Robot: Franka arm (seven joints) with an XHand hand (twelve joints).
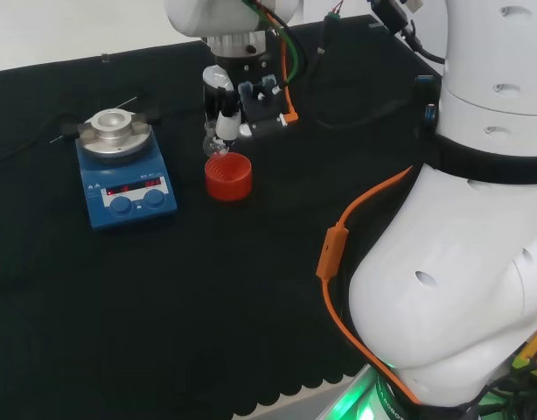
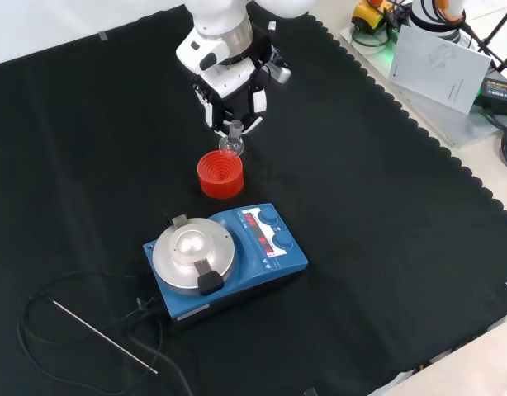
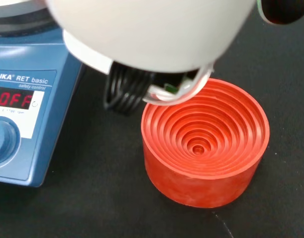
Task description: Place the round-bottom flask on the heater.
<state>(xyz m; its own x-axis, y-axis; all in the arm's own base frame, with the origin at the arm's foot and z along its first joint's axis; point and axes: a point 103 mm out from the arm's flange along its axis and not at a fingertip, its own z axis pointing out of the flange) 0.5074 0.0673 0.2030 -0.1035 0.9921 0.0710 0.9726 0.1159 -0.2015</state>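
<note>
Glass, small and clear: in the head view we see one round-bottom flask [image 1: 215,145] pinched in the hand [image 1: 226,112], just above the red ribbed stand [image 1: 228,176]. Front view: one heater [image 2: 225,257] near that stand [image 2: 220,174]. Wrist view: stand [image 3: 205,148] empty.

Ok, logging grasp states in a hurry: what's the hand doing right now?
Hand: shut on the round-bottom flask, held just above the red ribbed stand.
</note>
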